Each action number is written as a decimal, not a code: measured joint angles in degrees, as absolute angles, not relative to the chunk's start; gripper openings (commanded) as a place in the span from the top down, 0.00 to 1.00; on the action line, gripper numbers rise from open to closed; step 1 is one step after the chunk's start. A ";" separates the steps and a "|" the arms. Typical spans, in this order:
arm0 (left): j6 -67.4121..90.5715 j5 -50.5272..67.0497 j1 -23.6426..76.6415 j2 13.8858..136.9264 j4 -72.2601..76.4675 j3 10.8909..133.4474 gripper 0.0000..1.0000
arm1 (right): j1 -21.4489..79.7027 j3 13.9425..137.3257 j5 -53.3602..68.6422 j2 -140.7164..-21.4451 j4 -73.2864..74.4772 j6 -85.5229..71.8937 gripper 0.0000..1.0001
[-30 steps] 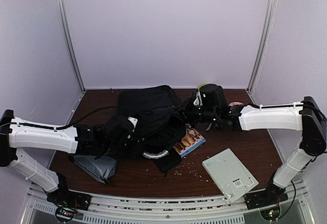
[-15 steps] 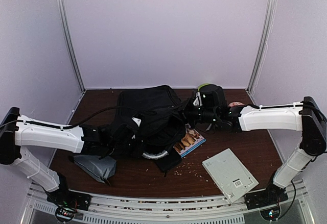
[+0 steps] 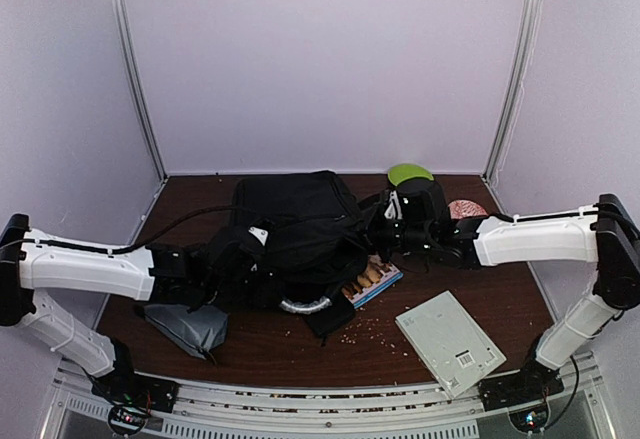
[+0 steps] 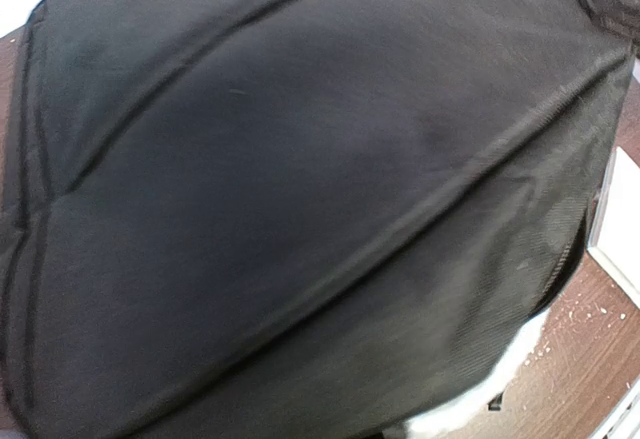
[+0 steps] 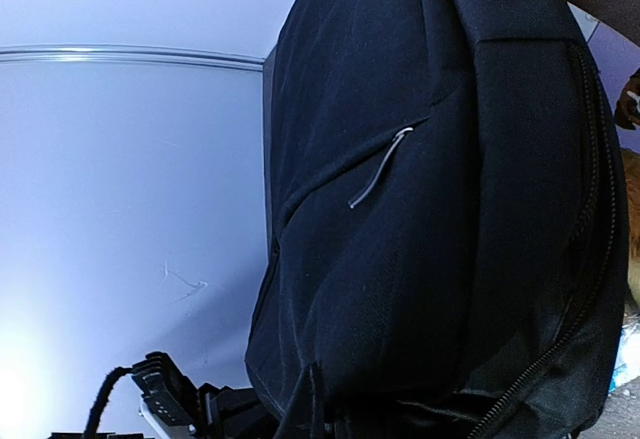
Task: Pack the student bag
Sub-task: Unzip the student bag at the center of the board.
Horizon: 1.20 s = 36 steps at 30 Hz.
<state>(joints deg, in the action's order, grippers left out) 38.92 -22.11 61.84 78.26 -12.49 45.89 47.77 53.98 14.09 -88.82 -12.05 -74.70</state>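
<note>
the student bag lies in a black heap at the middle of the desk, its grey-white handle curling out from under its edge at 6 o'clock. the left claw is pushed against the bag's flank at 8 o'clock, and the right claw meets the bag's side at 3 o'clock. both claws are closed with fingers together. neither view shows whether any fabric is pinched between them.

from the left wrist, the student bag fills nearly the whole view with dark, seamed cloth, and a sliver of crumb-strewn desk shows at 4 o'clock. from the right wrist, the bag rises as a tall black bulk with a thin grey zip pull hanging on its face.

around the bag:
- a small grey pouch sits at 7 o'clock, just beside the left arm.
- a printed book or packet with a blue edge is tucked partly beneath the bag at 4 o'clock.
- a flat white booklet lies farther out at 4 o'clock, apart from the bag.
- crumbs are scattered between them.
- a green round thing and a pinkish thing rest near the back edge, by the right arm.
</note>
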 measured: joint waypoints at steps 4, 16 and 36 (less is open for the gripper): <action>38.92 -22.13 61.14 75.57 -12.51 43.57 1.00 | 47.55 50.83 13.61 -87.24 -12.05 -73.49 1.00; 38.92 -19.94 58.30 73.76 -11.16 40.01 1.00 | 45.67 46.17 13.47 -86.37 -11.79 -70.19 1.00; 35.14 -12.01 55.07 65.39 -10.72 34.92 1.00 | 44.36 44.99 12.56 -79.24 -7.29 -66.15 0.31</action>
<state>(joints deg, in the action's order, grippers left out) 35.14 -12.01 55.07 65.39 -10.72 34.92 44.36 44.99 12.56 -79.24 -7.29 -66.15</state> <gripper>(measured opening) 0.005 0.650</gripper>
